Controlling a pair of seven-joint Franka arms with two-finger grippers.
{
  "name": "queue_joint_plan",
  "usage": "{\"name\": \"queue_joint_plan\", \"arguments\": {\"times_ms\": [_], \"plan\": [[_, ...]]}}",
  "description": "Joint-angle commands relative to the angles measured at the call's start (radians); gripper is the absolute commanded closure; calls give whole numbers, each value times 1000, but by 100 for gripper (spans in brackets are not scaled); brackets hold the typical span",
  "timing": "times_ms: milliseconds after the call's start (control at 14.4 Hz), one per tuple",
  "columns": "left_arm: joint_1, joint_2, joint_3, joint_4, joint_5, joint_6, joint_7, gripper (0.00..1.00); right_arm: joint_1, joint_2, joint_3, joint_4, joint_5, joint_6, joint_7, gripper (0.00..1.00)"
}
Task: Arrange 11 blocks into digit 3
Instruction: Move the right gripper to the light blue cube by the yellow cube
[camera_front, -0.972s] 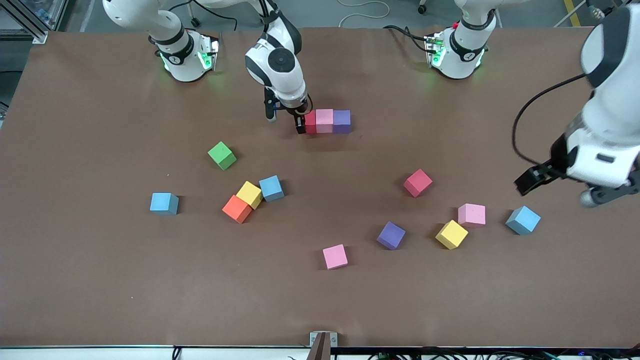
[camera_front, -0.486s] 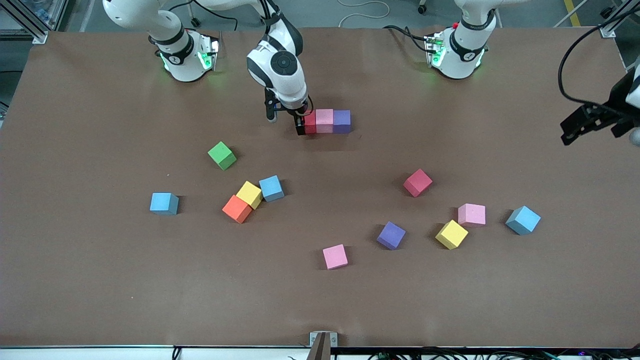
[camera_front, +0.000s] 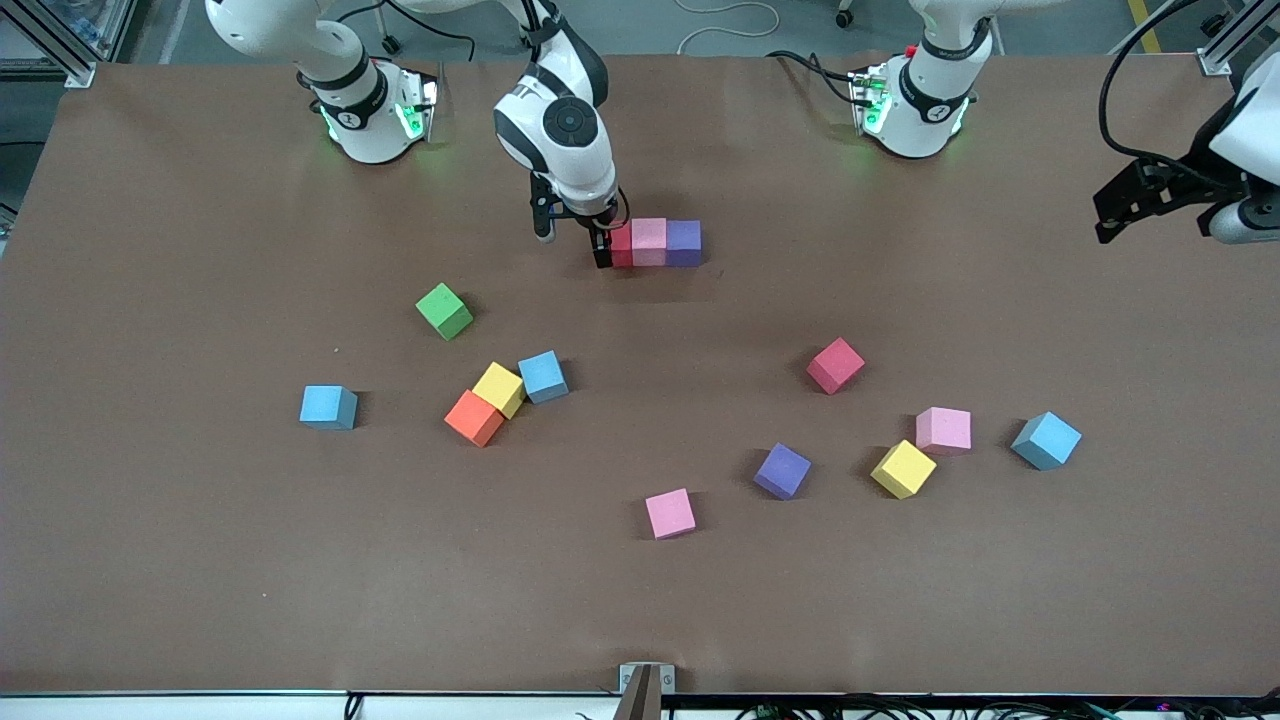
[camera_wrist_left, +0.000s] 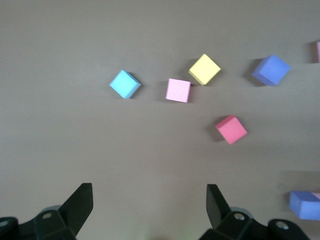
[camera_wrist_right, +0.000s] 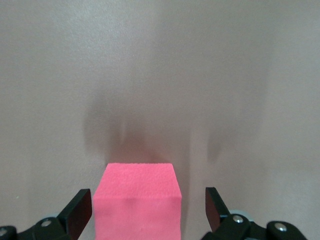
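right gripper (camera_front: 572, 240): low at the red end of the row, jaws apart, straddling the row's red block (camera_front: 621, 244); in the right wrist view the block (camera_wrist_right: 136, 200) sits between the jaws with gaps both sides, not clamped
left gripper (camera_front: 1130, 200): up in the air over the worktop's edge at the left arm's end, jaws apart, nothing held; left wrist view shows both fingers (camera_wrist_left: 80, 202) spread wide over bare worktop
digit 3: only one bar so far, a row of three touching blocks, red, pink (camera_front: 649, 240), purple (camera_front: 684, 242), midway between the two bases, on the brown worktop (camera_front: 200, 560)
loose blocks, right arm's end: green (camera_front: 444, 311); blue (camera_front: 328, 407) apart on its own; cluster of yellow (camera_front: 499, 388) touching orange (camera_front: 474, 417) and blue (camera_front: 543, 376)
loose blocks, left arm's end: red (camera_front: 835, 365); purple (camera_front: 782, 470); yellow (camera_front: 903, 468) just beside pink (camera_front: 943, 430); blue (camera_front: 1046, 440)
loose block, middle: pink (camera_front: 670, 513), nearest of all to the front camera
left wrist view: shows blue (camera_wrist_left: 125, 84), pink (camera_wrist_left: 178, 90), yellow (camera_wrist_left: 204, 69), purple (camera_wrist_left: 270, 70), red (camera_wrist_left: 231, 129), all well apart from the jaws
count: fourteen blocks in view, three in the row, eleven loose
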Motion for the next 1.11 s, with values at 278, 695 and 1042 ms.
{"name": "queue_joint_plan", "arguments": {"times_ms": [278, 695, 1042], "plan": [[-2, -15, 8, -16, -67, 20, 20, 0, -33, -144, -23, 5, 6, -121, -72, 0], [5, 4, 16, 17, -37, 28, 25, 0, -243, -92, -46, 224, -78, -247, -264, 0], [2, 5, 10, 17, -17, 25, 28, 0, -377, 70, -46, 356, -131, -246, -404, 0]]}}
